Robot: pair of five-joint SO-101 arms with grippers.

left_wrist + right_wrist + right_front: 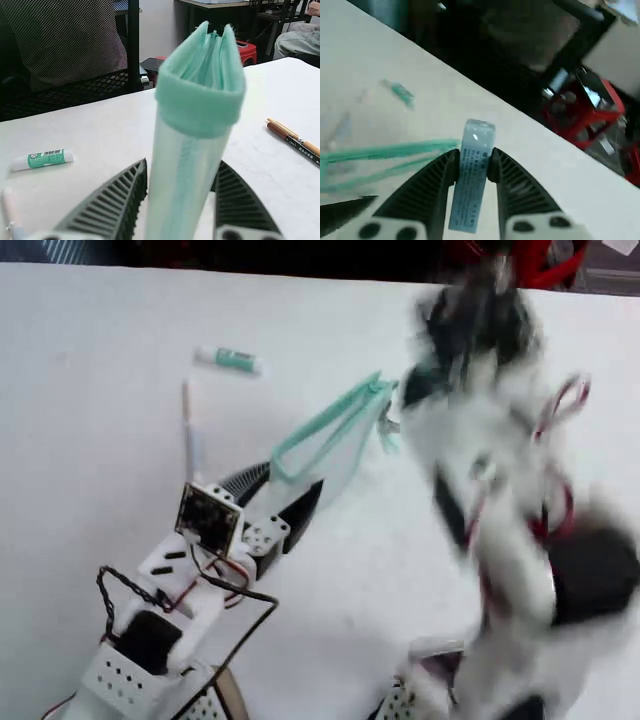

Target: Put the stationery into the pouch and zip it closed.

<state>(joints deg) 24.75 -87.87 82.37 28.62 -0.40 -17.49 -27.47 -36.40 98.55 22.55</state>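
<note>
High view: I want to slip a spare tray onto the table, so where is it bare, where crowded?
Bare table lies left of the glue stick and pen, and between the left arm and right arm at the near edge. Crowded mid-table: the left claw grips the pouch, and the right claw, holding a pale blue block, hangs near it.

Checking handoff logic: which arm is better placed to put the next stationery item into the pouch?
Right. The right gripper is shut on a pale blue item near the pouch; the left gripper is busy holding the pouch.
</note>
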